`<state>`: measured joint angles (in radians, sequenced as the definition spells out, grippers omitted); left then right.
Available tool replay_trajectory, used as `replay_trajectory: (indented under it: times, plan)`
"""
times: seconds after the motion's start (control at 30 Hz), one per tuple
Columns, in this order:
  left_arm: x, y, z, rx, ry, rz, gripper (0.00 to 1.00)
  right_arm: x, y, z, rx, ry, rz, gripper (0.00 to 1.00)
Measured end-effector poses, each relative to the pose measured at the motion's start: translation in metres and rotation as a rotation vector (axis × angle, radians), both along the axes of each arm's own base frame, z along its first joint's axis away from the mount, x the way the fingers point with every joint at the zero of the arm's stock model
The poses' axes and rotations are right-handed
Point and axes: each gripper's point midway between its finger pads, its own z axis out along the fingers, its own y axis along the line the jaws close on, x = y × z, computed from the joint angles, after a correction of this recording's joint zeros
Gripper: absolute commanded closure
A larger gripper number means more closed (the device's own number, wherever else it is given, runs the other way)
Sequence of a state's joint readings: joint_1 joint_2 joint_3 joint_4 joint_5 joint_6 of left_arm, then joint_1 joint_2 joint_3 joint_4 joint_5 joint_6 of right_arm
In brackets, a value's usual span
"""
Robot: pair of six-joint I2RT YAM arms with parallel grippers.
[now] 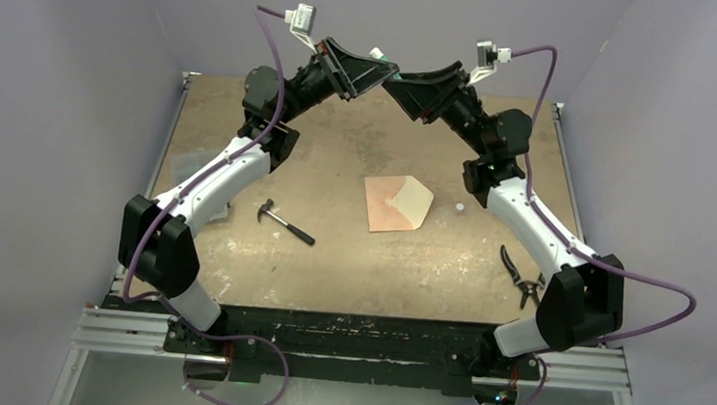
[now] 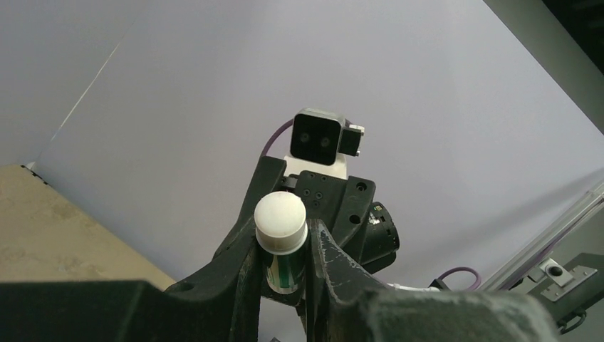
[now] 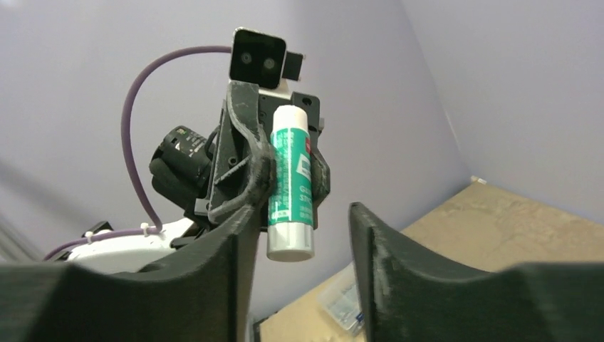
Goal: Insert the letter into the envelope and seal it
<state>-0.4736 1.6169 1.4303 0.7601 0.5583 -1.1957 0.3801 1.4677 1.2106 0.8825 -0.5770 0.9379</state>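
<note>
We found the left gripper (image 2: 281,251) raised high over the far side of the table (image 1: 330,268), its jaws pressed onto a glue stick (image 3: 290,171). The stick was a white tube with a green label, pinched across its body. In the left wrist view its rounded white end pointed towards the camera. It stood up between the two black fingers (image 2: 246,274), which touched it on either side.

The right gripper (image 3: 299,214) faced it from the opposite side, and the top view showed the two tools nearly tip to tip in the air. The right jaws were about half open and closing. In the right wrist view the lower white end of the stick hung in the gap between the fingers (image 3: 388,263), with open space on both sides, so we saw no contact there. We judged the right tool to be holding nothing.

The envelope (image 1: 385,207) lay flat near the middle of the table, well below and nearer than both tools. Its pointed flap (image 1: 414,203) was folded out to the right, showing the pale cream inner face. We could not tell whether the letter was already inside it.

Also on the table were a hammer (image 1: 285,222) left of the envelope, pliers (image 1: 521,276) towards the right arm, and a small white round object (image 1: 459,208) just right of the flap.
</note>
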Motion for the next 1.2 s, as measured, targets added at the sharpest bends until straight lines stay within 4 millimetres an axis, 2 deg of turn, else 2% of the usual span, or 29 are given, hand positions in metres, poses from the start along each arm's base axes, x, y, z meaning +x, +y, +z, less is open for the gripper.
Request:
replay_trajectory:
  times: [0.07, 0.13, 0.27, 0.37, 0.57, 0.73, 0.87, 0.97, 1.07, 1.2]
  plan:
    - [-0.001, 0.000, 0.000, -0.001, 0.002, -0.006, 1.00, 0.001, 0.002, -0.005, -0.014, 0.008, 0.009, 0.61]
    - [-0.001, 0.000, 0.000, -0.001, 0.006, -0.007, 1.00, 0.000, 0.003, -0.006, -0.013, 0.014, 0.021, 0.61]
    - [-0.001, 0.000, 0.000, -0.003, 0.008, -0.009, 1.00, -0.004, 0.002, -0.006, 0.013, 0.031, 0.048, 0.50]
    - [-0.002, 0.001, 0.001, -0.003, 0.005, -0.007, 1.00, -0.005, 0.000, -0.009, 0.033, 0.052, 0.064, 0.50]
    - [-0.002, 0.002, 0.001, 0.008, -0.001, 0.004, 1.00, -0.007, -0.004, -0.010, 0.059, 0.078, 0.087, 0.64]
    - [-0.002, 0.003, 0.002, 0.009, -0.002, 0.008, 1.00, -0.012, -0.005, -0.003, 0.089, 0.080, 0.113, 0.88]
    - [-0.006, 0.004, 0.005, 0.006, -0.015, 0.006, 1.00, -0.017, -0.006, -0.001, 0.139, 0.126, 0.166, 1.00]
    - [-0.013, 0.007, 0.004, -0.008, -0.059, 0.009, 1.00, -0.022, -0.006, -0.002, 0.223, 0.209, 0.252, 1.00]
    - [-0.023, 0.011, -0.003, -0.026, -0.138, 0.024, 1.00, -0.026, -0.005, -0.011, 0.362, 0.350, 0.403, 1.00]
    - [-0.017, 0.015, -0.015, -0.007, -0.192, 0.070, 1.00, -0.015, 0.000, -0.024, 0.512, 0.508, 0.527, 1.00]
